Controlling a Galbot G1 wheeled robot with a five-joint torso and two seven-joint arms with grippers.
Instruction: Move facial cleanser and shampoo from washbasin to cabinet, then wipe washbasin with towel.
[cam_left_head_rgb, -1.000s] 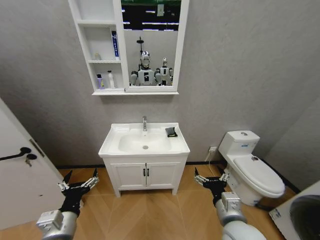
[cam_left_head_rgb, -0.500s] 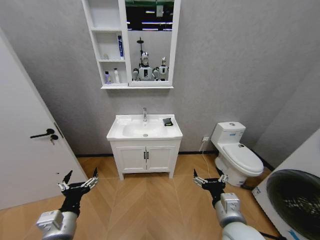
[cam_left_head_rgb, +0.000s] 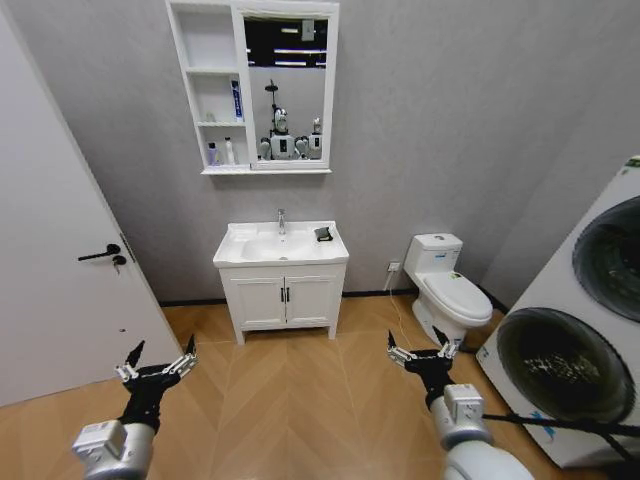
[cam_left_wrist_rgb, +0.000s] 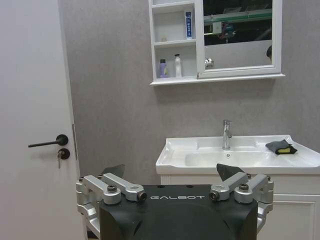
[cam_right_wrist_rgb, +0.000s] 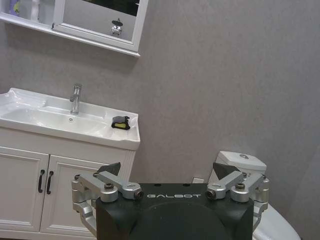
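The white washbasin (cam_left_head_rgb: 234, 256) (cam_left_wrist_rgb: 175, 158) (cam_right_wrist_rgb: 30, 106) stands far ahead against the grey wall. A small dark towel (cam_left_head_rgb: 323, 234) (cam_left_wrist_rgb: 280, 147) (cam_right_wrist_rgb: 120, 122) lies on its right rim. Above it hangs the white cabinet (cam_left_head_rgb: 211, 40) (cam_left_wrist_rgb: 172, 20) with a blue-and-white tube (cam_left_head_rgb: 237, 100) (cam_left_wrist_rgb: 188, 25) on the middle shelf. A purple bottle (cam_left_head_rgb: 212, 153) (cam_left_wrist_rgb: 163, 68) and a white bottle (cam_left_head_rgb: 228, 151) (cam_left_wrist_rgb: 177, 66) sit on the lowest shelf; which is cleanser or shampoo I cannot tell. My left gripper (cam_left_head_rgb: 160, 356) (cam_left_wrist_rgb: 172, 172) and right gripper (cam_left_head_rgb: 418, 350) (cam_right_wrist_rgb: 167, 170) hang low over the floor, both open and empty.
A white door (cam_left_head_rgb: 60, 250) with a black handle is at the left. A toilet (cam_left_head_rgb: 445, 290) and a stacked washing machine (cam_left_head_rgb: 570, 340) are at the right. The white vanity (cam_left_head_rgb: 280, 300) sits under the basin. Wood floor lies between me and it.
The whole view has pulled back, so the camera has moved away from the washbasin. The washing machine now shows larger at the right. Both grippers keep the same open pose.
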